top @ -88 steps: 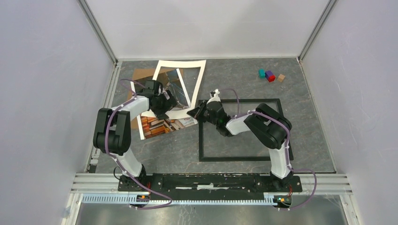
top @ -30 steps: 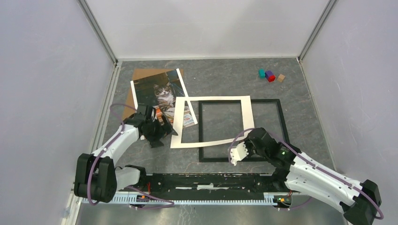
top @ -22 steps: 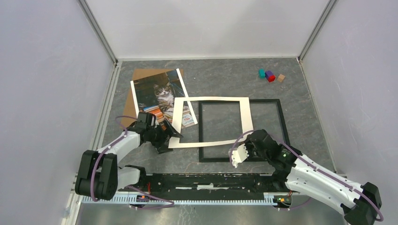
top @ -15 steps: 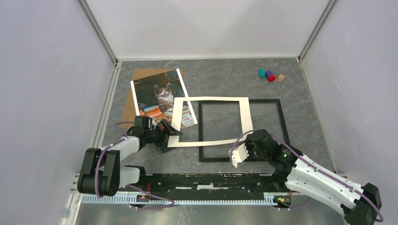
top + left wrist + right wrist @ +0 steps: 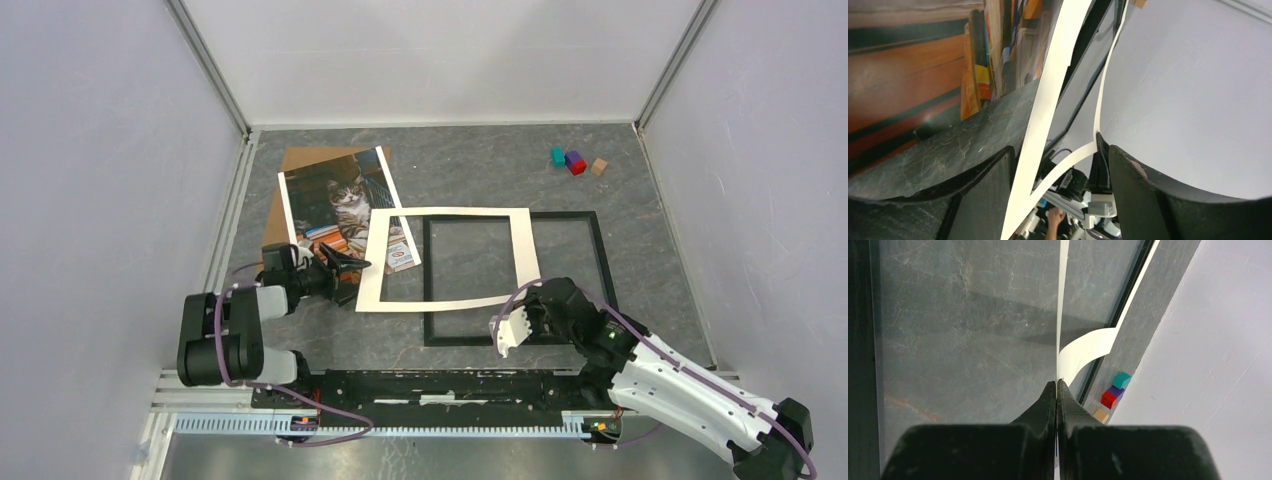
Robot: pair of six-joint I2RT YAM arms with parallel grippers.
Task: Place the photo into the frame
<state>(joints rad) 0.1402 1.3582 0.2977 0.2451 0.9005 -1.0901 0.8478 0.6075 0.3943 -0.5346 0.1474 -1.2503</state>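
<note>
Photo (image 5: 335,200) sits flat at far left of the table (image 5: 480,160), on top of the brown board (image 5: 300,158), cat side up, tilted a bit. It's not in the frame (image 5: 560,215): the frame lies flat mid-right and close beside it, with bare table showing through the opening

White mat (image 5: 450,214) is between the two. Its left strip crosses the photo's near-right part and its right half lies over the frame's left side. Near strip looks bowed, not flat

Left gripper (image 5: 350,272) is low at the mat's near-left corner. Wrist view shows the fingers (image 5: 983,195) spread apart with the mat corner running between them and a gap visible, so no grip there

Right gripper (image 5: 1056,385) is at the mat's near-right corner, above the frame's near edge. Jaws are pinched together on the mat's edge, which runs edge-on straight out from the tips and curls further along

Small coloured blocks (image 5: 574,161) at far right, clear of everything
</note>
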